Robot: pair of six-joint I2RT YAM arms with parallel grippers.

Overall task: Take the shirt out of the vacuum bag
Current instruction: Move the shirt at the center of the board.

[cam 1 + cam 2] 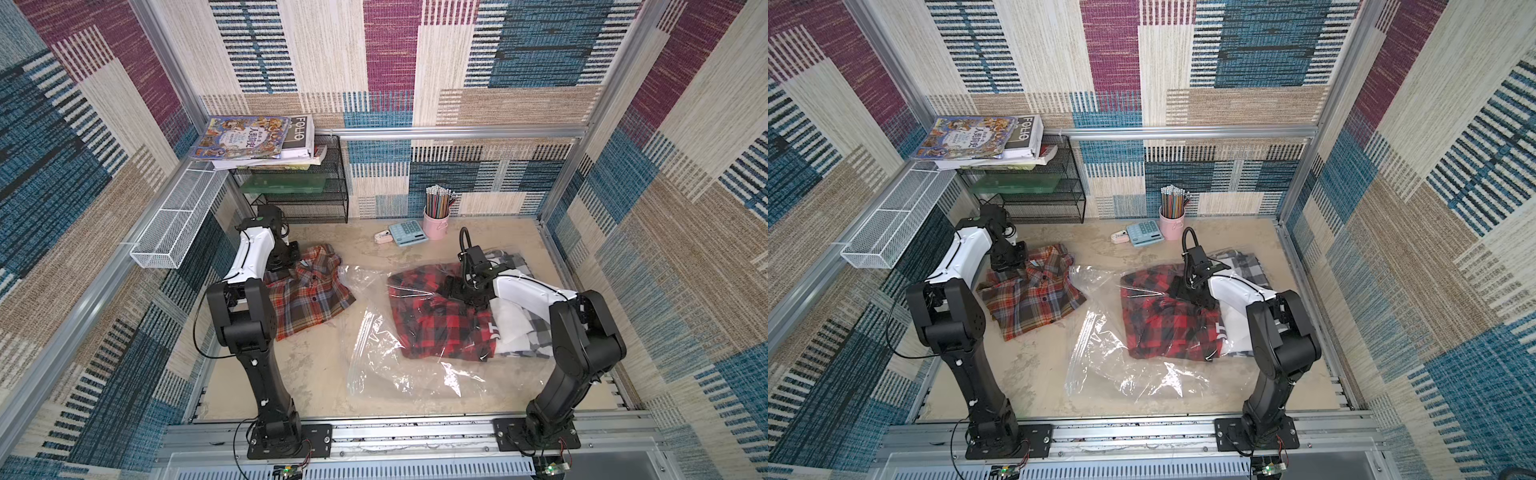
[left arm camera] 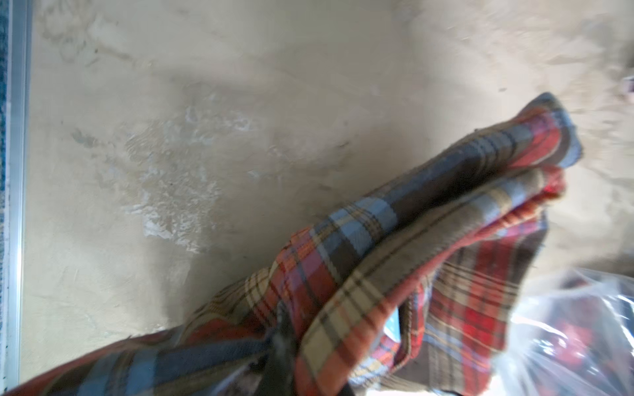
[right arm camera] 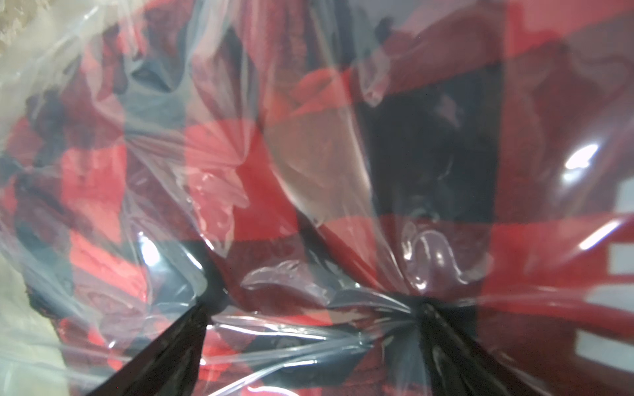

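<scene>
Left gripper [image 1: 1008, 264] pinches brown plaid shirt [image 1: 309, 295] outside the vacuum bag [image 1: 374, 332]; right gripper [image 3: 314, 308], jaws wide, presses that bag onto red check shirt [image 1: 432, 320], likely to anchor it.

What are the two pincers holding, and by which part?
The left pincer is shut on a bunched fold of the brown plaid shirt. The right pincer holds nothing: open, its tips press the vacuum bag over the red checked shirt.

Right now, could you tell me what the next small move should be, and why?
Probably open the left gripper: the plaid shirt it pinches already lies on the table, outside the vacuum bag that the open right gripper pins.
</scene>
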